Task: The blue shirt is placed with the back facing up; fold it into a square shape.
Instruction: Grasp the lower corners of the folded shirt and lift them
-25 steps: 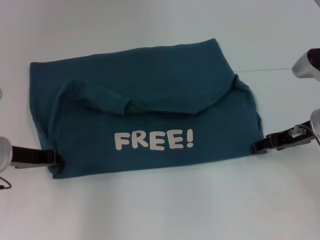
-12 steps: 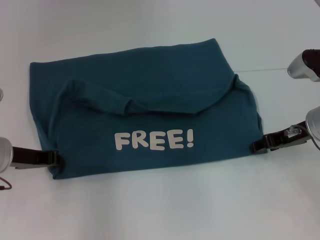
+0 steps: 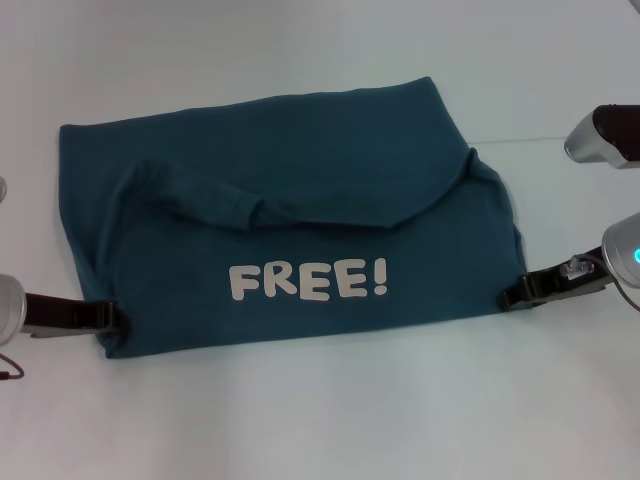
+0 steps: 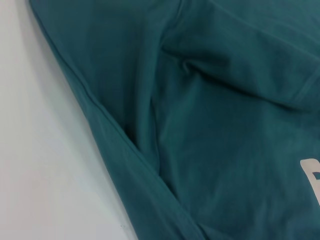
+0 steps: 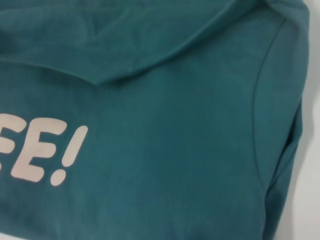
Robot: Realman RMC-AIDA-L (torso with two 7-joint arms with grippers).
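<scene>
The blue shirt [image 3: 300,210] lies folded on the white table, its white "FREE!" lettering [image 3: 307,281] facing up on the near half. A folded flap with a sleeve lies across the far half. My left gripper [image 3: 110,320] lies low on the table, touching the shirt's near left corner. My right gripper [image 3: 512,294] lies at the shirt's near right edge. The left wrist view is filled with teal cloth [image 4: 210,125] and its edge. The right wrist view shows the shirt [image 5: 175,150] with the end of the lettering [image 5: 45,155].
The white table [image 3: 320,420] surrounds the shirt on all sides. A thin pale line [image 3: 525,139] runs across the table at the far right. A grey part of the right arm [image 3: 600,135] hangs at the right edge.
The right arm's wrist has shifted a little inward toward the shirt, while its gripper tip stays at the shirt's edge. The left arm and the shirt have not moved.
</scene>
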